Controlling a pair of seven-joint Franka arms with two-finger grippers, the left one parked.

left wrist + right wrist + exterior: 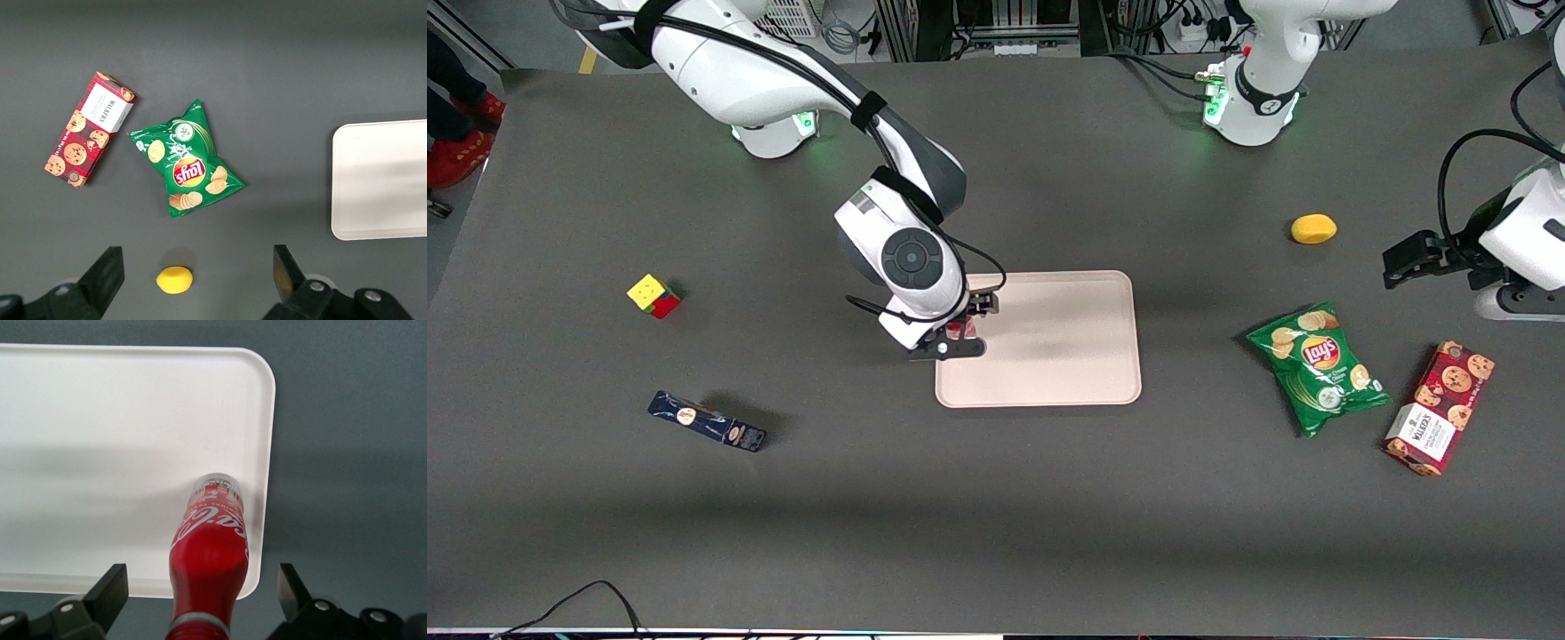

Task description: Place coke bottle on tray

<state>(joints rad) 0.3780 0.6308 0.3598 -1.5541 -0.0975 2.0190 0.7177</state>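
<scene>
The coke bottle (210, 540), red with white script and a clear base, stands upright on the pale pink tray (100, 453), close to the middle of one short side of its rim. My right gripper (203, 585) is above it and open. Its two black fingers (115, 587) stand wide apart on either side of the bottle's neck and touch nothing. In the front view the gripper (960, 336) hangs over the edge of the tray (1058, 342) nearest the working arm's end. Only a sliver of the red bottle (957, 330) shows beneath the wrist.
A colour cube (654, 295) and a dark blue oblong box (707, 421) lie toward the working arm's end of the table. Toward the parked arm's end are a yellow lemon (1313, 228), a green chips bag (1319, 366) and a red cookie box (1440, 407).
</scene>
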